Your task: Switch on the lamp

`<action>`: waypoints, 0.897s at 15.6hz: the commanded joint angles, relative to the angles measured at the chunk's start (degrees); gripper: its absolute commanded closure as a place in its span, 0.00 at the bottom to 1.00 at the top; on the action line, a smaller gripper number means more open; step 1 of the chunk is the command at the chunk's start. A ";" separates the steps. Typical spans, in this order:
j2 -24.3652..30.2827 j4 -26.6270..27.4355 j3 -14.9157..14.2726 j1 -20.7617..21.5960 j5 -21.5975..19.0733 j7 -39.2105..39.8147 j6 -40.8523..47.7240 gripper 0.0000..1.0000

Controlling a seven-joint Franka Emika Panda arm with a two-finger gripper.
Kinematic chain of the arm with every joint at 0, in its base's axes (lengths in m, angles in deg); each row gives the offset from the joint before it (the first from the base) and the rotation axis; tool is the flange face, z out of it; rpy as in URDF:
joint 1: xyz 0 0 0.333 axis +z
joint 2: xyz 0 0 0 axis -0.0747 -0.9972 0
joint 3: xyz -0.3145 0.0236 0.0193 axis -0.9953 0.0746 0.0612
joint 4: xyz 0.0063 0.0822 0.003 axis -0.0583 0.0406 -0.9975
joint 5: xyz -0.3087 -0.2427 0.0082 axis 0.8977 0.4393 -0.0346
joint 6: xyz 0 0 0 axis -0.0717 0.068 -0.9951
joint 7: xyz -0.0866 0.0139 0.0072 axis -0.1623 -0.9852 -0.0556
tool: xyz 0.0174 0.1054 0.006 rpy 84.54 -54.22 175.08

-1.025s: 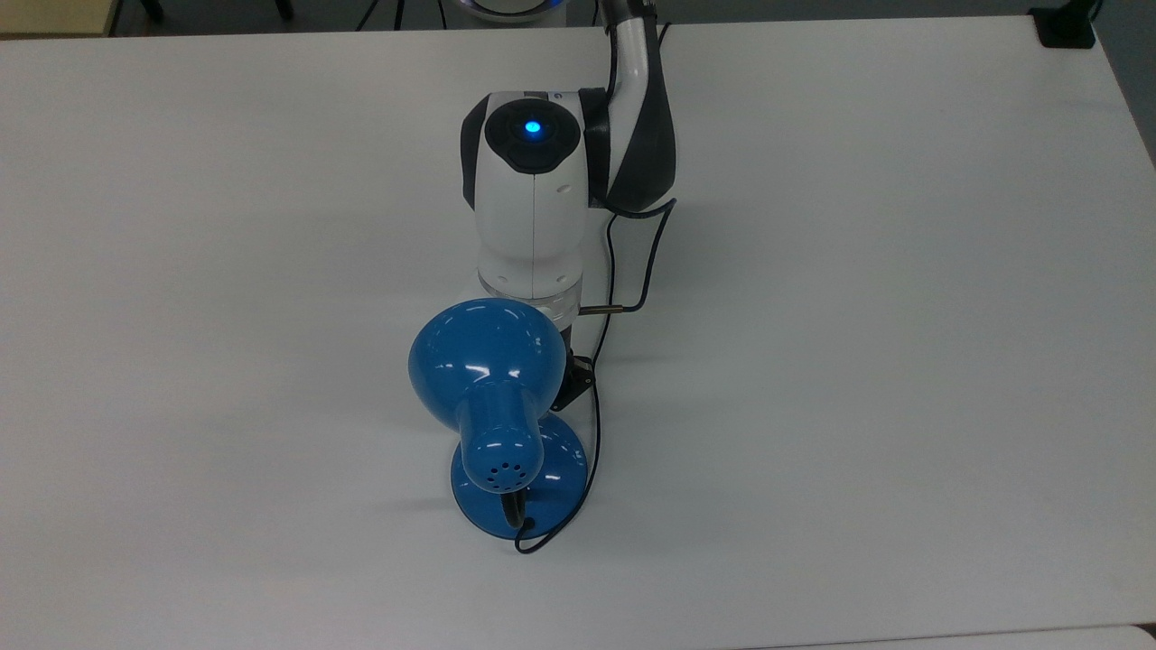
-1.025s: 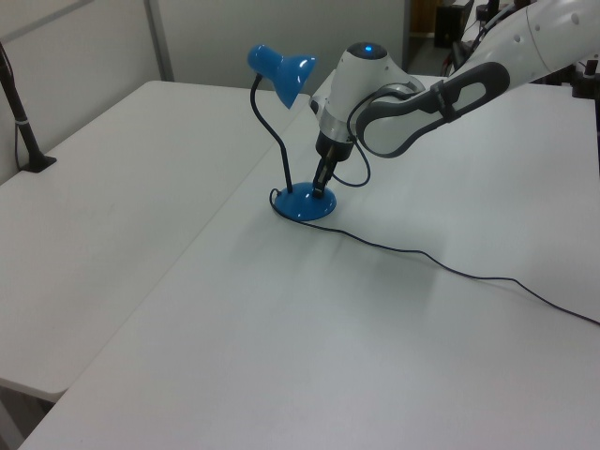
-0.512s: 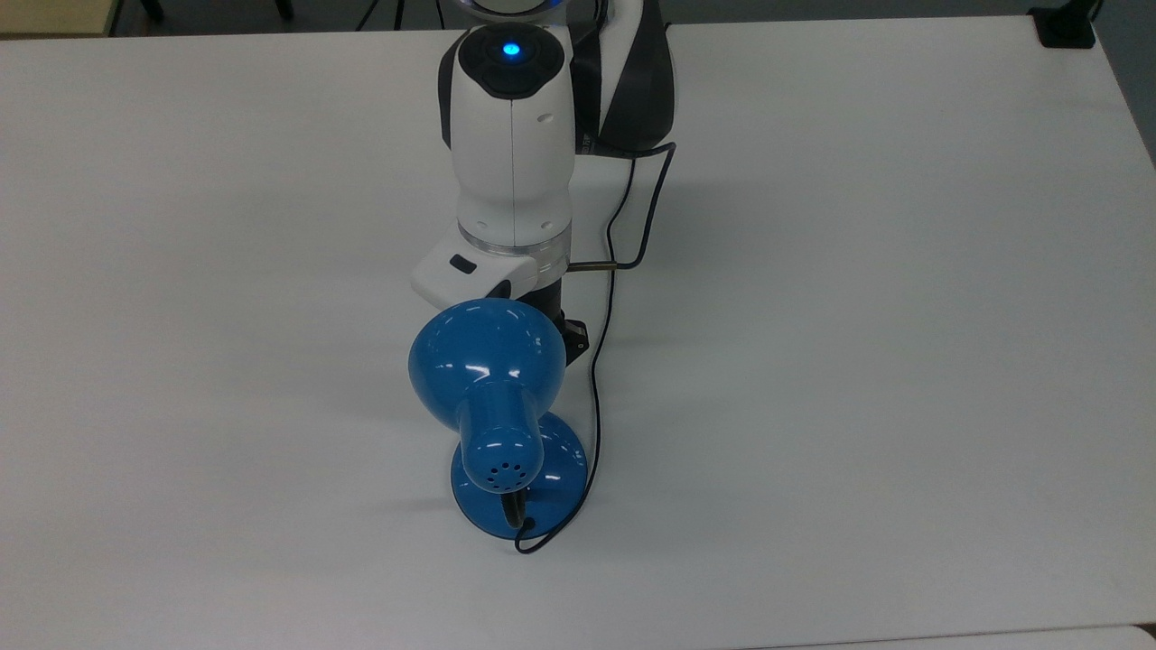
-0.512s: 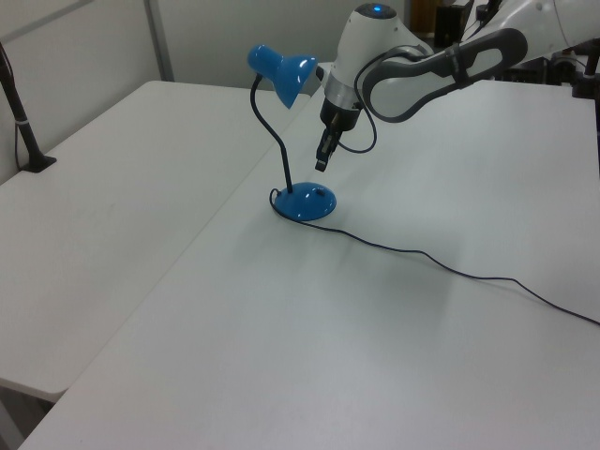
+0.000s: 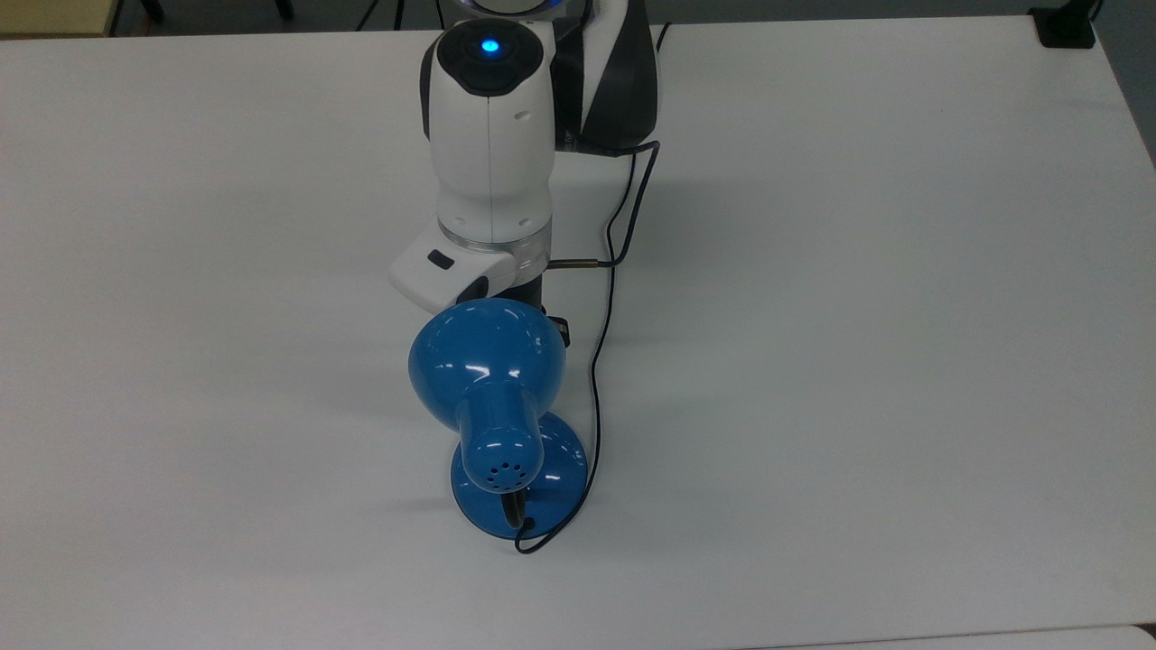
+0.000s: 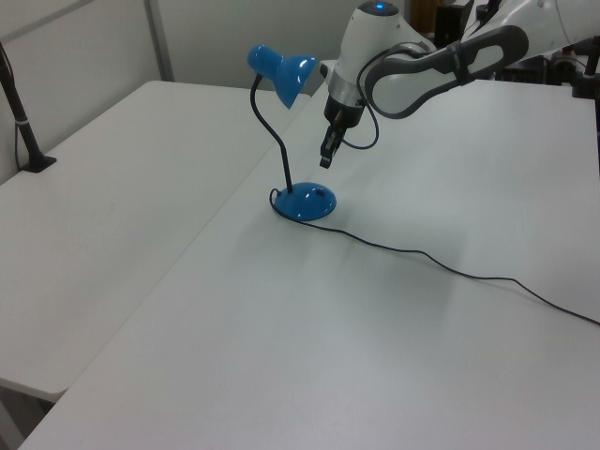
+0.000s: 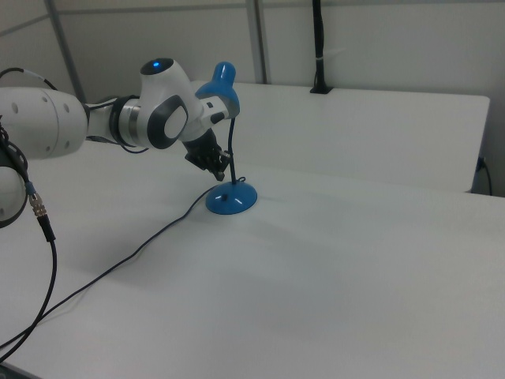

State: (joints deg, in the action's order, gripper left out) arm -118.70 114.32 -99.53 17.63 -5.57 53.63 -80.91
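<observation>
Right now I see the lamp [image 5: 495, 406] standing upright on the white surface [image 5: 858, 361], its round blue base [image 6: 304, 203] flat down and its black neck [image 6: 272, 141] curving up to the bell-shaped shade [image 6: 281, 71]. From the top view the shade covers much of the base, and the vented rear of the shade points toward the top view's lower edge. A thin black cord [image 6: 450, 270] leaves the base and runs off across the surface toward the left view's right edge.

My arm's hand [image 6: 326, 156] hangs in the air above the base, clear of it and of the surface, pointing down. In the left view it sits just to the right of the neck and below the shade's open mouth; in the right view the hand [image 7: 215, 164] shows to the left of the neck, above the base. As for the fingers, they look close together to me from the left view, but I cannot tell for certain. No glow shows from the shade, as far as I can judge.
</observation>
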 commanded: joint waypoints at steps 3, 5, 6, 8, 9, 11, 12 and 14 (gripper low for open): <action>1.97 1.83 -0.35 0.10 -0.23 -0.55 0.96 1.00; 2.15 1.83 -0.35 -0.34 -0.23 -0.55 0.88 1.00; 2.15 1.74 -0.35 -0.43 -0.23 -0.55 0.70 1.00; 1.89 1.57 -0.27 -1.13 -0.14 -0.46 0.26 1.00; 1.71 1.65 -0.27 -1.13 -0.23 -0.46 0.17 1.00; 1.45 1.74 -0.18 -1.04 -0.23 -0.46 -0.09 1.00; 1.27 1.74 -0.18 -1.04 -0.23 -0.46 -0.09 1.00; 0.83 1.65 -0.09 -1.04 -0.14 -0.46 -0.09 1.00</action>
State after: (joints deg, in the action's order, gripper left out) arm -118.51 114.61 -99.68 16.33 -5.57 53.63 -80.91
